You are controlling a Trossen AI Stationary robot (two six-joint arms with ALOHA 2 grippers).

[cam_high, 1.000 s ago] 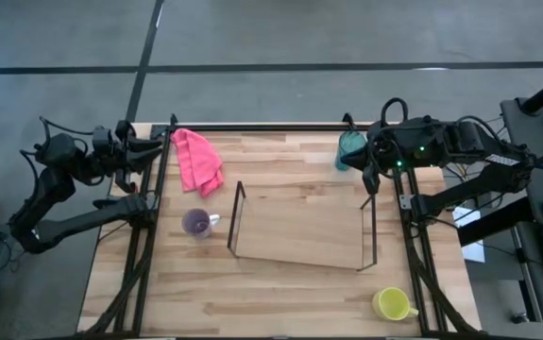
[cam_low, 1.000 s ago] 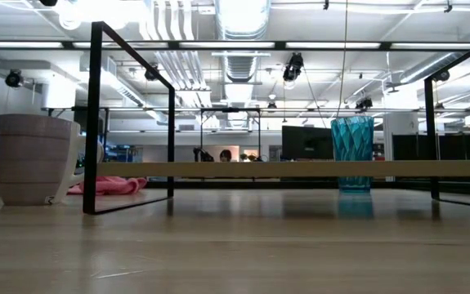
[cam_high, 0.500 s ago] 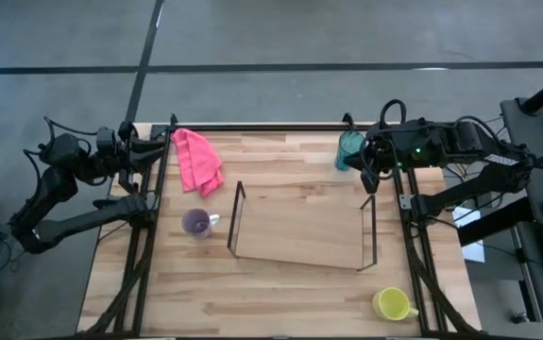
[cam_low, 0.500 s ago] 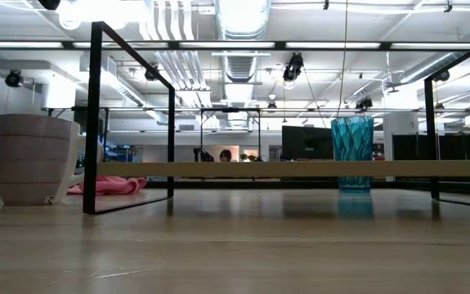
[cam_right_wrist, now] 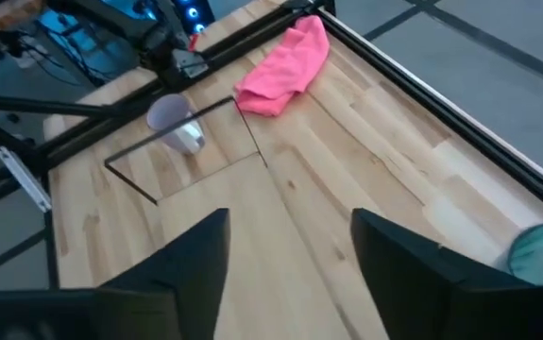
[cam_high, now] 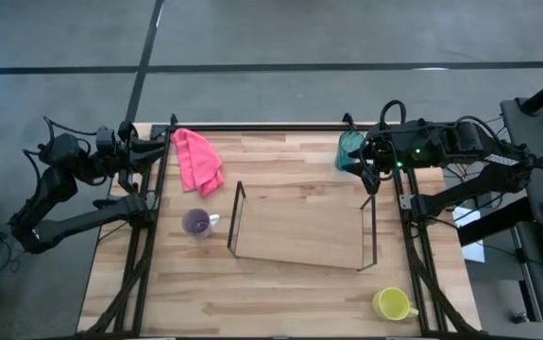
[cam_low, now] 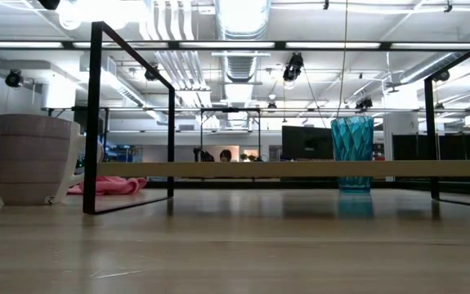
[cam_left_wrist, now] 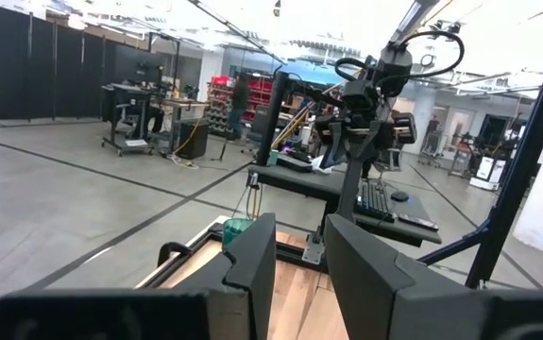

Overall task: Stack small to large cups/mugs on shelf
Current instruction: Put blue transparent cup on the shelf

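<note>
The teal tumbler (cam_high: 349, 149) stands upright on its base at the table's far right, also in the low view (cam_low: 353, 153). My right gripper (cam_high: 368, 170) hangs open high above the table and touches nothing; in its wrist view the tumbler's rim (cam_right_wrist: 542, 250) lies outside the spread fingers (cam_right_wrist: 290, 236). The purple mug (cam_high: 196, 223) stands left of the shelf (cam_high: 299, 227), and the yellow mug (cam_high: 393, 303) stands near the front right corner. My left gripper (cam_high: 153, 146) waits over the table's far left frame, slightly open with nothing in it (cam_left_wrist: 301, 274).
A pink cloth (cam_high: 197, 161) lies crumpled at the far left of the table. The shelf's black wire end frames (cam_high: 236, 219) (cam_high: 368, 231) rise at both ends of the clear panel. Black frame rails (cam_high: 252, 127) run along the table's edges.
My right gripper has opened well above the teal tumbler, which stays upright where it was. My left arm has stayed still at the table's far left edge.
</note>
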